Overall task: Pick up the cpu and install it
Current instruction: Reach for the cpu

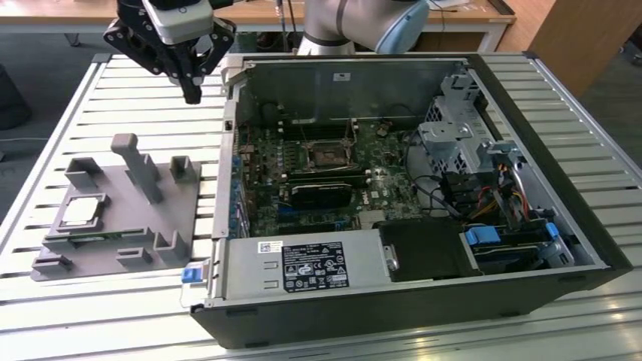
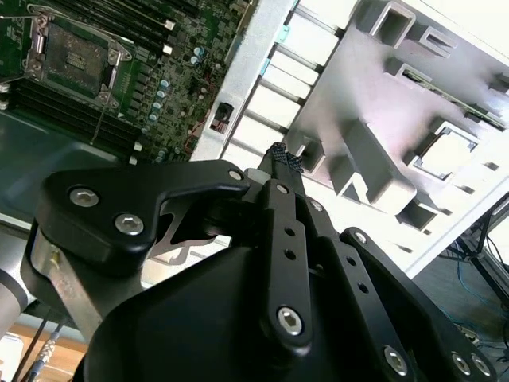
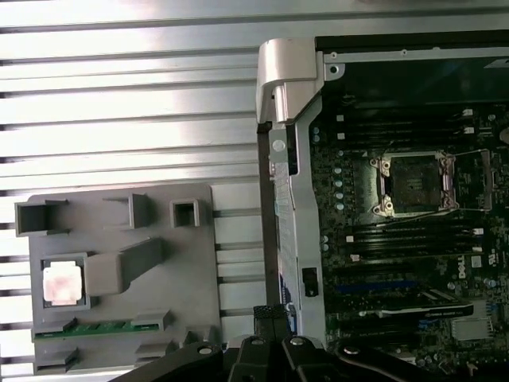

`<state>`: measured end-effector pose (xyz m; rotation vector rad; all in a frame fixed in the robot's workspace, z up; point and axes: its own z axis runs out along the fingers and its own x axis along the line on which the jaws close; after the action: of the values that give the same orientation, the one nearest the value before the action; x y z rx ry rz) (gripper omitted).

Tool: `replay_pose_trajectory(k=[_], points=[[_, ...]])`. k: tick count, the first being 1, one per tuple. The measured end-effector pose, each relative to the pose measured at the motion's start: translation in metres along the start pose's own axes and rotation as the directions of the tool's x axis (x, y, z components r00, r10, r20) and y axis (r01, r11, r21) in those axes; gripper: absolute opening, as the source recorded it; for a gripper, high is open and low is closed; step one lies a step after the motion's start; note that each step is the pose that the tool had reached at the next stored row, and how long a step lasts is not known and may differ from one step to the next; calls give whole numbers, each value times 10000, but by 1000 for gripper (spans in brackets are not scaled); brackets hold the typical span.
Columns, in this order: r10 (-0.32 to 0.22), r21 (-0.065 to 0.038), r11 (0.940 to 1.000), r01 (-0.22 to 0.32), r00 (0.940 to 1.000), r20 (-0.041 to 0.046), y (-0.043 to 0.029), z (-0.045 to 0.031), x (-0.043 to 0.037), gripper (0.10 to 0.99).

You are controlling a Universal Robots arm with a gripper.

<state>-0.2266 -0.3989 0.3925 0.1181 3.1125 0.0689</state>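
Note:
The cpu (image 1: 83, 210) is a small silvery square chip lying flat in a recess of the grey holder block (image 1: 120, 252) on the exterior view's left. In both wrist views the cpu (image 3: 62, 283) (image 2: 447, 151) sits untouched in that recess. My gripper (image 1: 191, 95) hangs high over the slatted table, beyond the holder and beside the case's back corner. Its black fingertips (image 2: 280, 156) are pressed together with nothing between them. The empty black socket (image 1: 326, 154) with its metal frame sits on the motherboard, as the first wrist view also shows the socket (image 3: 413, 185).
An open computer case (image 1: 401, 308) takes up the exterior view's right, with its metal side wall (image 3: 278, 143) between holder and motherboard. A green memory stick (image 3: 103, 328) lies in the holder. A tall grey post (image 1: 135, 162) rises from the holder.

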Motion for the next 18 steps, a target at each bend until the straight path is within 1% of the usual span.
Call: replay_pose_trajectory(k=[18], points=[[0,0,10000,0,10000,-1,-13,-3,172,106]])
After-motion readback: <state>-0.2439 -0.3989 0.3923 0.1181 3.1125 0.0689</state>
